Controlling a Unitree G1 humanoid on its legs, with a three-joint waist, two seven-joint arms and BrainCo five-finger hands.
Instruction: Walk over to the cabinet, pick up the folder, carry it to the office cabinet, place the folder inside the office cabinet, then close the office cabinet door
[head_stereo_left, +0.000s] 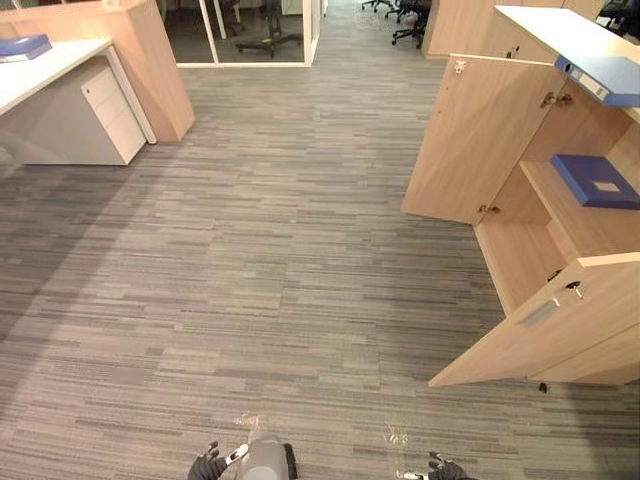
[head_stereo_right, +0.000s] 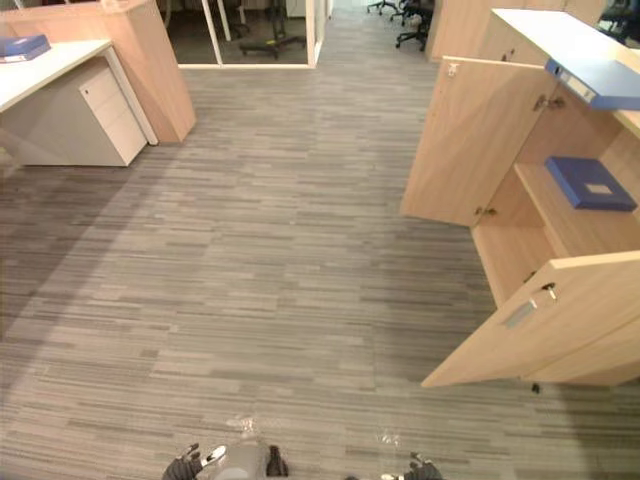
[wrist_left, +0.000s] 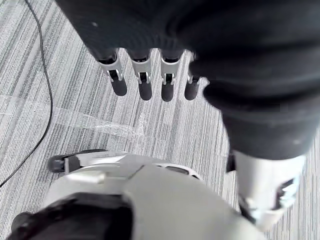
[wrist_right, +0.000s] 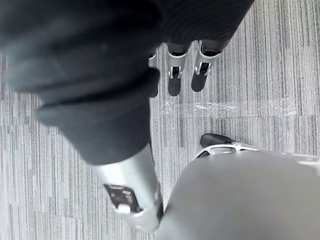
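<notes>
Left hand (wrist_left: 145, 82) and right hand (wrist_right: 175, 75) hanging empty, fingers straight. Folder (head_stereo_left: 595, 180) flat on shelf (head_stereo_left: 575, 228) in cabinet (head_stereo_left: 515, 255), well apart ahead-right, nearer right hand; doors (head_stereo_left: 480, 135) open.

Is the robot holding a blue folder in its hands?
No, the left hand and right hand are open and empty, while a blue folder lies on a shelf.

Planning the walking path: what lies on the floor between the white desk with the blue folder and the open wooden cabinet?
Bare striped carpet runs from the desk to the open cabinet, seen in the left eye view.
</notes>
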